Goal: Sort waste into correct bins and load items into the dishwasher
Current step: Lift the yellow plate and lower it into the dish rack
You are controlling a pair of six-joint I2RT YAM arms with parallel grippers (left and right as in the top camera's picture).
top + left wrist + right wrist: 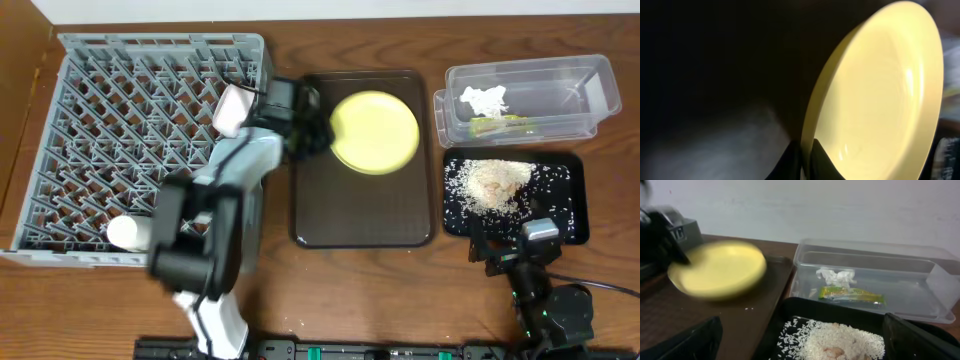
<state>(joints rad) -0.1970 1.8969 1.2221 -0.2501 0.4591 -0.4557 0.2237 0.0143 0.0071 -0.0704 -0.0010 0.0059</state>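
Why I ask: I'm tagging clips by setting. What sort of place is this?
Probably a lab bench staged for kitchen clean-up, not a real kitchen: a wooden table, a grey dish rack beside a serving tray, and a clear tub and black tray holding waste.

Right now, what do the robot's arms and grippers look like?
The left arm has pale grey-white shells between black joints and a black left gripper. The right arm is black with a silvery block near the right gripper, whose fingers are black; a thin black cable trails from it.
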